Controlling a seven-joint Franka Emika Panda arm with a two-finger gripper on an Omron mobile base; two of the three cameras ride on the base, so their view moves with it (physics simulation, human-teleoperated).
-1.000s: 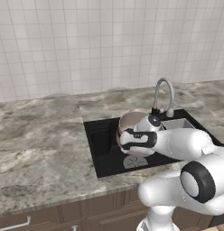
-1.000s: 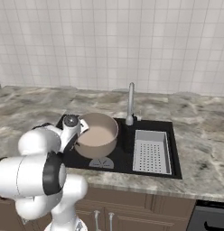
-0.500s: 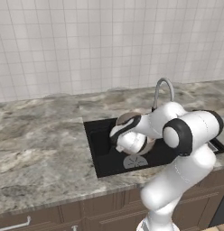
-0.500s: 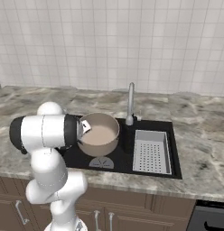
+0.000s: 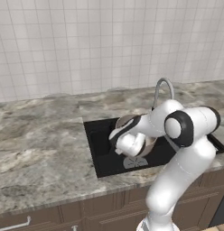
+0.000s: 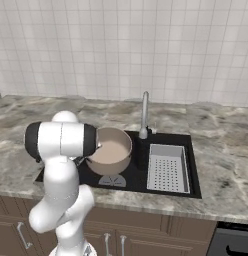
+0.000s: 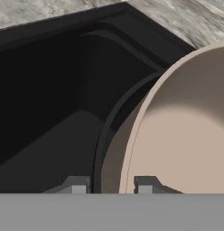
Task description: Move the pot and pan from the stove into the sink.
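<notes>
While the big, smooth beige round pot (image 6: pixel 110 151) sits low inside the black rectangular sink basin (image 6: pixel 166 138), the two-finger gripper (image 7: pixel 112 186) is open around its thin rim. Beside it lie a grey perforated drainer tray (image 6: pixel 167 167) and a curved silver faucet (image 6: pixel 144 115), with mottled grey stone counter (image 5: pixel 41 149) all round.

**Even, soft light; coarse close-up from the hand**

We see flat, diffuse light in both base views, with no harsh glare on the wall tiles (image 5: pixel 86 45) or the marble counter (image 6: pixel 226 150). The sink (image 5: pixel 102 149) reads as a deep black mass with little inner detail. In the hand view, we see a soft shadow falling across the upper inside of the pot (image 7: pixel 186 135). Edges look slightly soft and blocky throughout; we notice no edge distortion.
</notes>
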